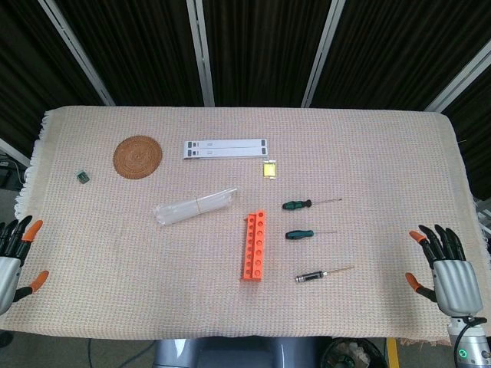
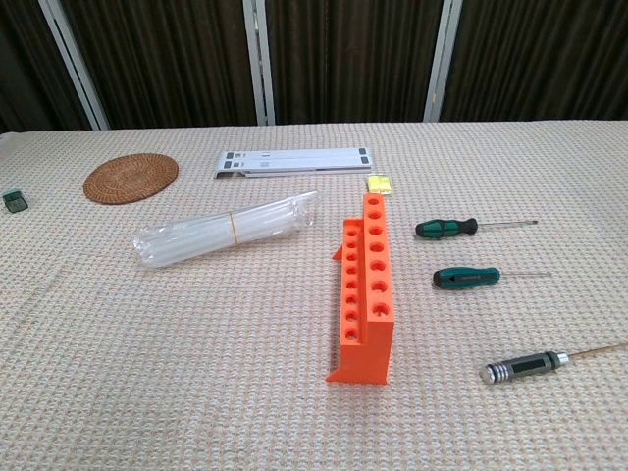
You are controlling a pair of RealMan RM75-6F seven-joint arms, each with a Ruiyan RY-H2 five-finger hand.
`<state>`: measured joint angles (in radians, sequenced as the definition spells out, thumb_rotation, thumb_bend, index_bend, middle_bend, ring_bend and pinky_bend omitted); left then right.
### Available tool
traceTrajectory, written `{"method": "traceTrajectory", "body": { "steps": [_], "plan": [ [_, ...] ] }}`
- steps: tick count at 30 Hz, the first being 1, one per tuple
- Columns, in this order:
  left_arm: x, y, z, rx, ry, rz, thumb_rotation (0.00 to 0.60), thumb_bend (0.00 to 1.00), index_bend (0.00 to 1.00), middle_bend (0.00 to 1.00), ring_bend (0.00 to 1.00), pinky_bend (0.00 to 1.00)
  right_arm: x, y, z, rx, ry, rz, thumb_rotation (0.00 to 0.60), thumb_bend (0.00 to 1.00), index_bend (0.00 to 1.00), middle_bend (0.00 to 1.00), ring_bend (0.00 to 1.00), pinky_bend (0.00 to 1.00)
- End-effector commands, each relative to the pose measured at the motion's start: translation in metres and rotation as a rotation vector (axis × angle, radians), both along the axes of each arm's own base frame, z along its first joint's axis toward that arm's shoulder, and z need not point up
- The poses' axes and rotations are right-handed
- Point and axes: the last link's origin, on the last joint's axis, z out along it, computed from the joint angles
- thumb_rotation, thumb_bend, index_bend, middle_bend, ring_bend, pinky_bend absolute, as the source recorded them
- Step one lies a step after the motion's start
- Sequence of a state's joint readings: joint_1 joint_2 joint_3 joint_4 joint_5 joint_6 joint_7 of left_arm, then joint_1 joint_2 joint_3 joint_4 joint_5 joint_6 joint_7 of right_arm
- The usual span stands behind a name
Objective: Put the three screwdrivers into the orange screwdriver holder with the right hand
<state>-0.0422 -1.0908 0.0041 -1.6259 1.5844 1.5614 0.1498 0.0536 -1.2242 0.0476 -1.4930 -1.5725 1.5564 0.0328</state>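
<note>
A: Looking at the edges, the right hand waits at the table's right edge, fingers spread, holding nothing. The left hand is likewise at the left edge.

B: Three screwdrivers lie flat, just right of one orange holder; open cloth separates them from the right hand.

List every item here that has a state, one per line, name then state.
orange holder: upright on the table, all holes empty
far green screwdriver: lying flat, not in the holder
near green screwdriver: lying flat, not in the holder
black screwdriver: lying flat, not in the holder
plastic bag: lying on its side
left hand: fingers apart, holds nothing
right hand: fingers apart, holds nothing
</note>
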Motion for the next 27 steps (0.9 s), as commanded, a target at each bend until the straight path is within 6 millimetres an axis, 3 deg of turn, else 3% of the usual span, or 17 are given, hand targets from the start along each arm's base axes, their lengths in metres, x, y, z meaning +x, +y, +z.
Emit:
{"method": "traceTrajectory", "body": {
  "steps": [1, 8, 17, 27],
  "plan": [
    [-0.001, 0.0, 0.001, 0.003, 0.002, 0.004, 0.6, 0.23, 0.06, 0.0, 0.0, 0.0, 0.0, 0.0, -0.001, 0.005, -0.001, 0.001, 0.6, 0.19, 0.26, 0.13, 0.0, 0.0],
    [-0.002, 0.001, 0.0, 0.0, 0.005, 0.001, 0.6, 0.23, 0.06, 0.0, 0.0, 0.0, 0.007, -0.004, -0.007, 0.024, 0.001, 0.026, 0.6, 0.21, 0.39, 0.13, 0.0, 0.0],
    [-0.002, 0.006, 0.001, -0.015, 0.036, 0.005, 0.6, 0.23, 0.08, 0.0, 0.0, 0.0, 0.034, -0.032, -0.019, 0.143, 0.147, 0.072, 0.6, 0.22, 0.39, 0.12, 0.0, 0.0],
    [0.001, 0.013, 0.006, -0.016, 0.063, -0.006, 0.6, 0.23, 0.09, 0.0, 0.0, 0.0, 0.067, -0.06, -0.057, 0.364, 0.245, 0.079, 0.6, 0.22, 0.38, 0.12, 0.0, 0.0]
  ]
}}
